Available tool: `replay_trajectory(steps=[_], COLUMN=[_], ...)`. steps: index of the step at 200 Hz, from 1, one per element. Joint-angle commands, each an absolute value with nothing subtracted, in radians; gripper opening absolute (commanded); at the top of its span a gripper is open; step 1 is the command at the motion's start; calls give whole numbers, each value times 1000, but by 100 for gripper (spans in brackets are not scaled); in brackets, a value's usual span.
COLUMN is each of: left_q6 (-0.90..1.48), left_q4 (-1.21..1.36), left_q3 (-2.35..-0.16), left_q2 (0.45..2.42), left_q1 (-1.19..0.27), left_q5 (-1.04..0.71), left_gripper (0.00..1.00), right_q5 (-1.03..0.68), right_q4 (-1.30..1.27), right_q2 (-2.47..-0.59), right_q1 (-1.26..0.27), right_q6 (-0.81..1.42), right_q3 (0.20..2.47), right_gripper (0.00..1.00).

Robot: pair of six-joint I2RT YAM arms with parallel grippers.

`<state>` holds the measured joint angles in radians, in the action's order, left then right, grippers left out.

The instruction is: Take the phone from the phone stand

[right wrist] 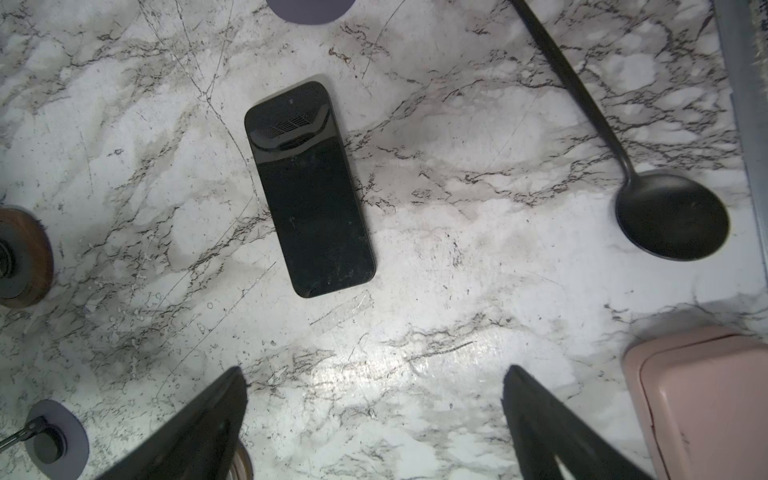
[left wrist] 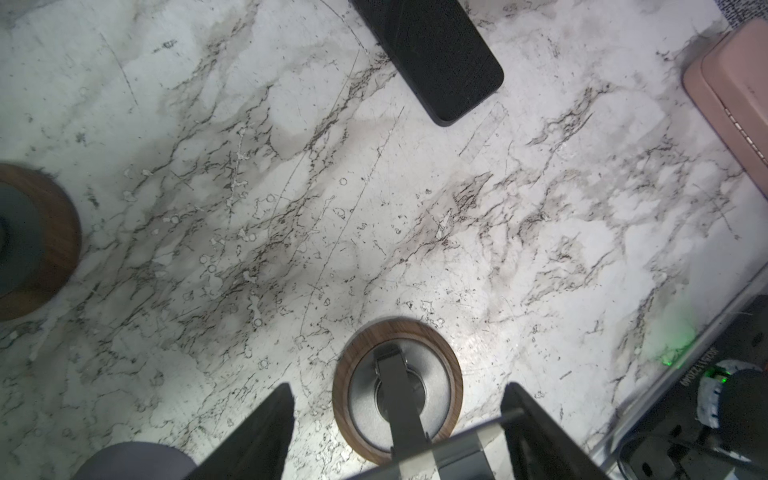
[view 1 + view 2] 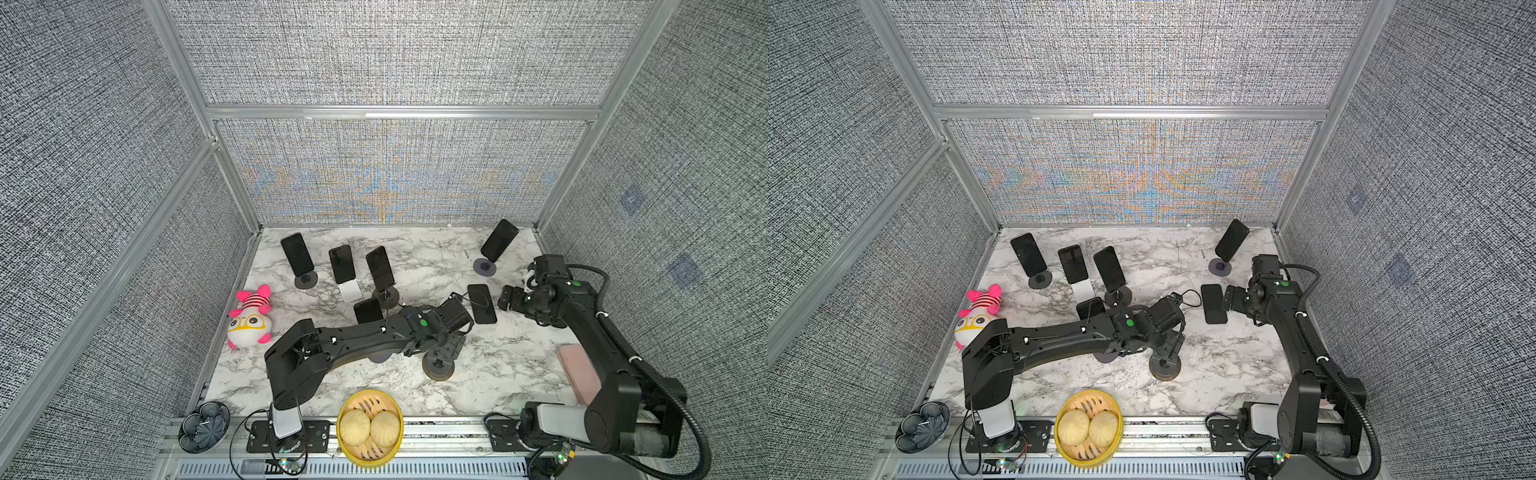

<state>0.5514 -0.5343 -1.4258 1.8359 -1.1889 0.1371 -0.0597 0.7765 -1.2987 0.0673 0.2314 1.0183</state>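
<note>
- Phone (image 1: pixel 309 189): lay flat on the counter (image 3: pixel 498 374), well apart from the phone stand (image 3: pixel 438 365); removal judged done, bar backing the hands off.
- Phone stand: upright on its wood-rimmed base; mounting plate showed bare in the left wrist view.
- Left hand (image 2: pixel 399 386): fingers apart, flanking the bare plate; one finger looked to touch its edge, no clamp seen.
- Right hand (image 1: pixel 374 370): wide open, empty, hovering near the phone.
- Handling advised: left hand was best spread fully and lifted straight up, since a sideways drag on the plate could have toppled the stand; right hand had no call to touch the phone.
</note>
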Motion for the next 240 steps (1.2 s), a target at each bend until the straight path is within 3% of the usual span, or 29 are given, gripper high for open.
replay_trajectory(steps=[1, 95, 114, 128, 181, 212, 240], left_q6=[570, 500, 498, 518, 482, 485, 498], left_q4=[-584, -683, -706, -694, -586, -535, -509], left_q3=[-1444, -1619, -1638, -1619, -1505, -1432, -1402], left_q2=[1842, 1879, 1888, 1879, 1834, 1786, 1769], left_q1=[-1187, -1108, -1107, -1108, -1142, -1125, -1117], left_q5=[178, 211, 206, 173, 50, -11, -23], left_gripper=[77, 71, 81, 98, 99, 87, 69], right_q5=[-62, -66, -62, -60, -68, -68, -68], right_q4=[779, 779, 782, 781, 773, 776, 776], right_q2=[-1295, -1281, -1274, -1275, -1289, -1291, -1292], right_q1=[69, 70, 71, 70, 70, 70, 70], right_q6=[226, 230, 227, 228, 226, 225, 225], right_q3=[1016, 1012, 1010, 1006, 1007, 1007, 1005], right_gripper=[96, 96, 96, 96, 96, 96, 96])
